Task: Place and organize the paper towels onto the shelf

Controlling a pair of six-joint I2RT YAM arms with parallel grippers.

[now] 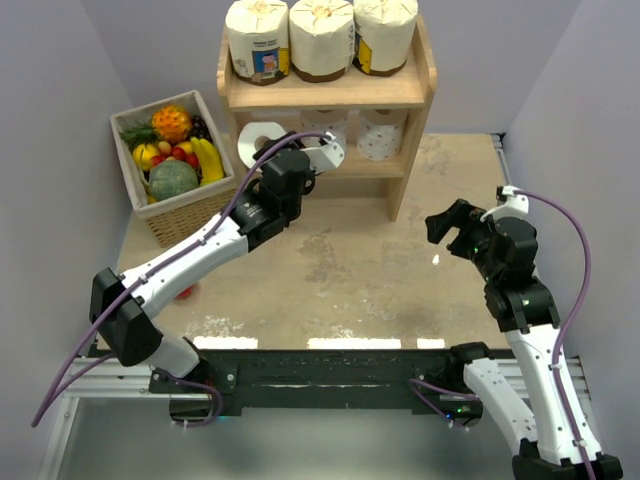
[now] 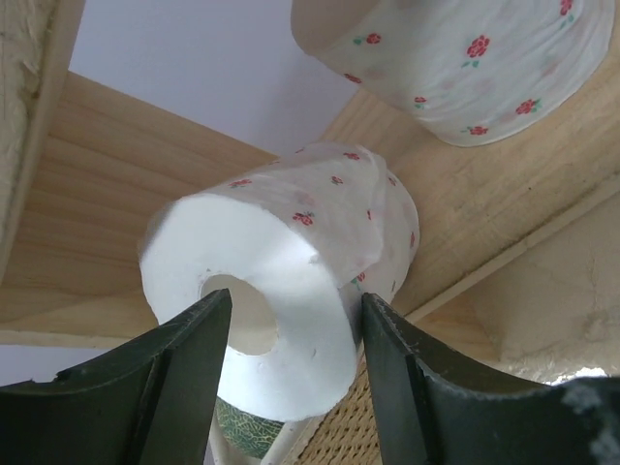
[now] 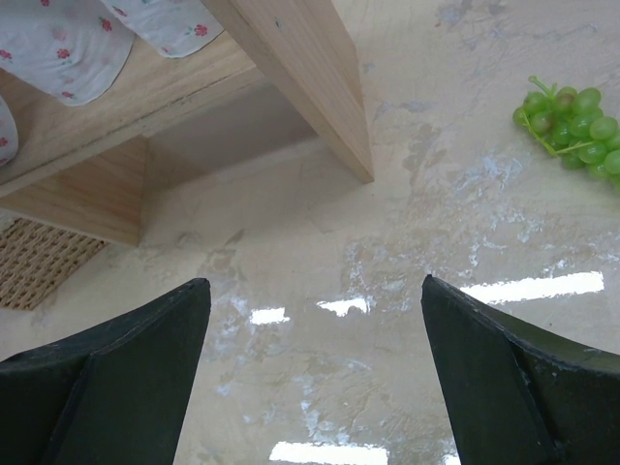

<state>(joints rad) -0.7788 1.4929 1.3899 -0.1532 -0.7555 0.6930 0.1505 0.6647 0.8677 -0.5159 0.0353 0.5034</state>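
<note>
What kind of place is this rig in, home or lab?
Probably a lab test cell, not a home: plain walls box in the table, both arms bolt to a metal bar at its near edge, and the props are a small shelf of paper towels and a wicker fruit basket.
</note>
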